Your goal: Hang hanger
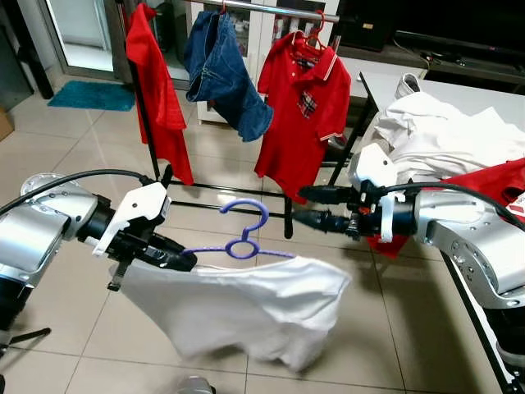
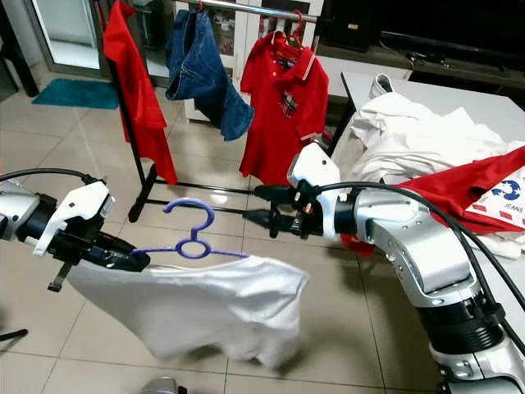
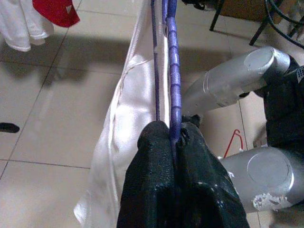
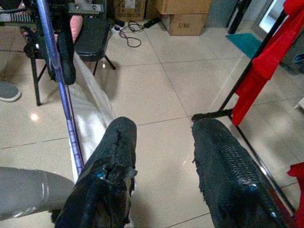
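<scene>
Left gripper (image 1: 176,258): low in the foreground on the robot's left; fingers (image 3: 156,161) pressed together on one end of the purple hanger (image 1: 243,243)
Hanger: held roughly level in mid-air above the tiled floor (image 1: 74,164), hook pointing up; its far end free, pointing toward the right gripper
White shirt (image 1: 246,308): draped on the hanger, sagging below it, lower edge hanging clear of the floor
Right gripper (image 1: 305,207): just past the hanger's free end, apart from it; fingers (image 4: 228,161) spread wide, holding nothing
Table (image 1: 459,90): on the robot's right, piled with white laundry (image 1: 443,135) and a red garment (image 1: 492,180) hanging over its edge
Clothes rack (image 1: 254,8): farthest back, black frame with a metal rail; carries a red cloth (image 1: 156,90), blue jeans (image 1: 221,70) and a red polo shirt (image 1: 303,111) on a red hanger
Teal mat (image 1: 92,95): on the floor beyond the rack, far left
</scene>
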